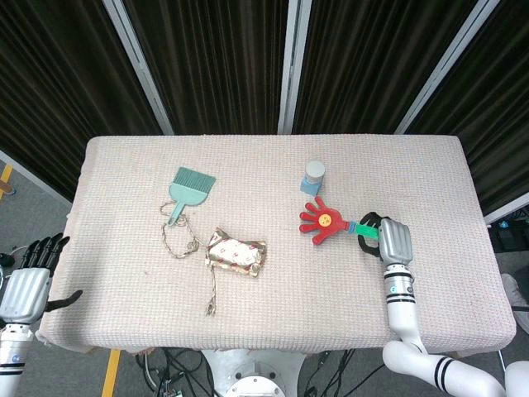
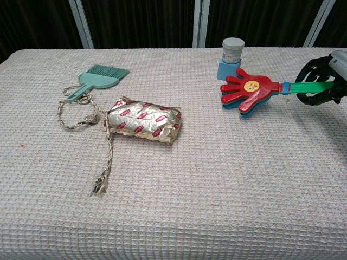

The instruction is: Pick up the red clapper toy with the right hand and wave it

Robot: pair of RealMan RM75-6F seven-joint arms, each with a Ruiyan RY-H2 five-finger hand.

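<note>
The red clapper toy (image 1: 321, 221) (image 2: 247, 91), a red hand shape with a yellow face and a green handle, is lifted off the table at the right. My right hand (image 1: 390, 241) (image 2: 327, 81) grips the green handle, its fingers curled around it. The clapper's red end points left, close to the small jar. My left hand (image 1: 26, 281) hangs beside the table's left front corner with fingers spread, holding nothing; the chest view does not show it.
A grey-lidded jar on a blue block (image 1: 313, 177) (image 2: 231, 56) stands just behind the clapper. A foil snack packet (image 1: 237, 254) (image 2: 142, 118), a teal brush (image 1: 187, 190) (image 2: 98, 77) and a braided rope (image 1: 184, 242) (image 2: 81, 115) lie mid-left on the woven tablecloth (image 1: 430, 182).
</note>
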